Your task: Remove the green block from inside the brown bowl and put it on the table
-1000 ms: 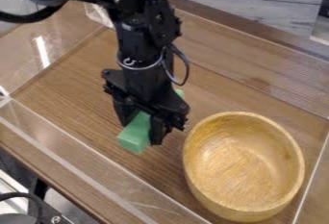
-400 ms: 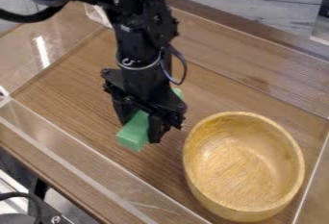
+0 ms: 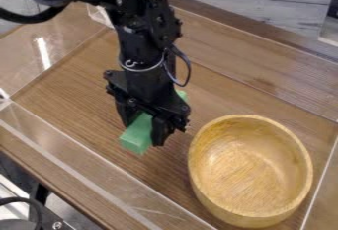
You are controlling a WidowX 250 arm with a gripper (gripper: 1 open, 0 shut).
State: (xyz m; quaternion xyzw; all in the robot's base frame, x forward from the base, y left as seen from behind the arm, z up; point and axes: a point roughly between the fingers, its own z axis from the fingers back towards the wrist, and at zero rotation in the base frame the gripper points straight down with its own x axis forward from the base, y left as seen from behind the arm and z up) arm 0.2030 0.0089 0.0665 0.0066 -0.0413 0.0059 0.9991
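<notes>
One green block (image 3: 137,134) is sitting beside the bowl (image 3: 251,171), outside its rim, towards the table's (image 3: 69,93) near edge with its low clear wall (image 3: 87,165). The gripper (image 3: 150,133) is gripping it from above, the jaws closed about it. Whether the block is resting on the wood or hanging just over it, the view is not showing. If it is hanging, an early release could be dropping it tilted, and it might bounce against the wall; if the arm is swinging sideways, its fingers could be knocking the bowl's rim.
</notes>
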